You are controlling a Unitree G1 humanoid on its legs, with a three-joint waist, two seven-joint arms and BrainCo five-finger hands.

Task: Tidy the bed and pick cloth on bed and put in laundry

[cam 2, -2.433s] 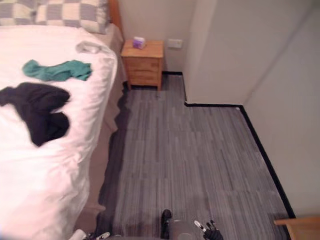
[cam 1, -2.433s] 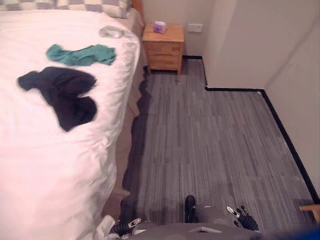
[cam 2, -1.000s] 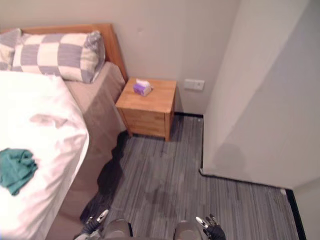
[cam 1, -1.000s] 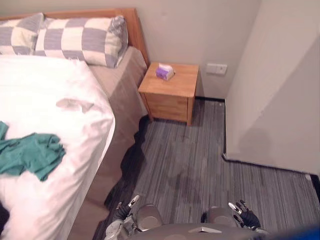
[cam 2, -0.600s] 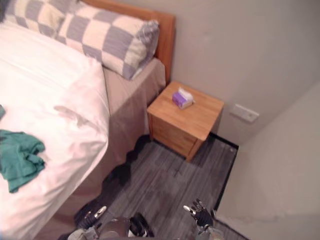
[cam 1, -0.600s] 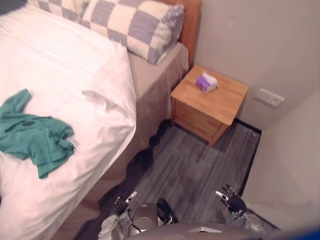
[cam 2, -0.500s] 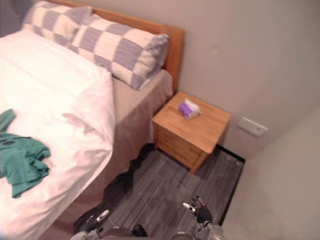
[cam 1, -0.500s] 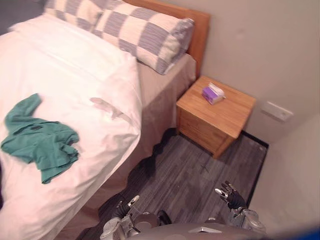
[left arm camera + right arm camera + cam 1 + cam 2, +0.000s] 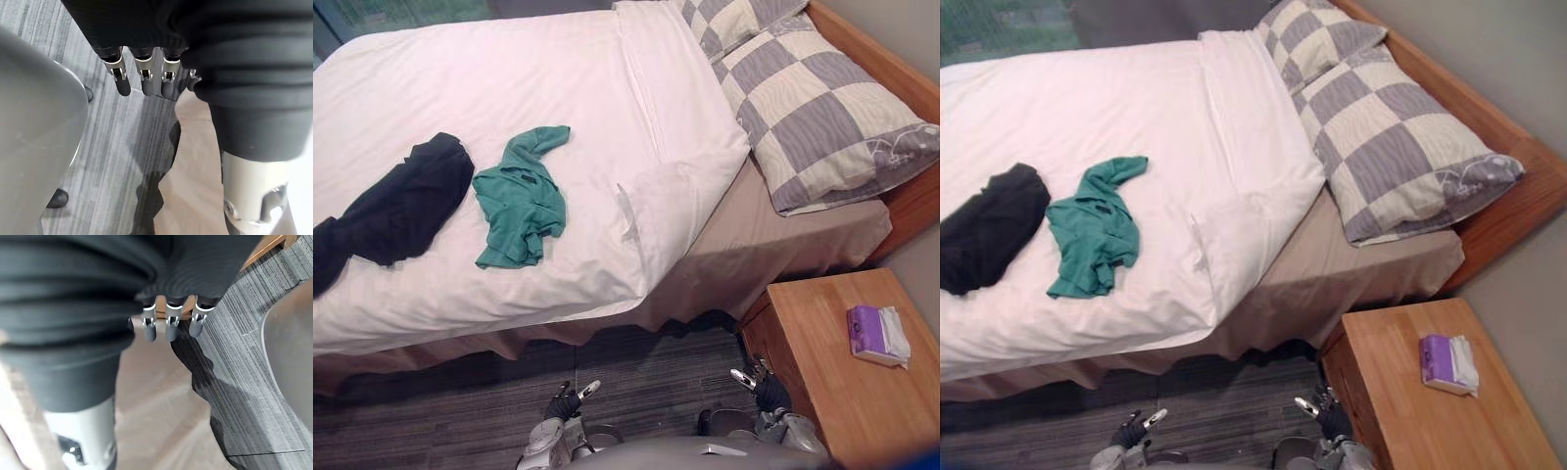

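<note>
Left robot hand [image 9: 565,402], right robot hand [image 9: 767,390] relaxed, empty; eye views: green cloth [image 9: 520,198], black cloth [image 9: 399,204] on bed [image 9: 509,69].

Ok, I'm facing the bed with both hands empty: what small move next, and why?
Probably raise the right hand, out over the nightstand. The green cloth lies loose on the white duvet, closer to that hand than the black cloth further left. The right hand hangs higher than the left; both are open and hold nothing.
</note>
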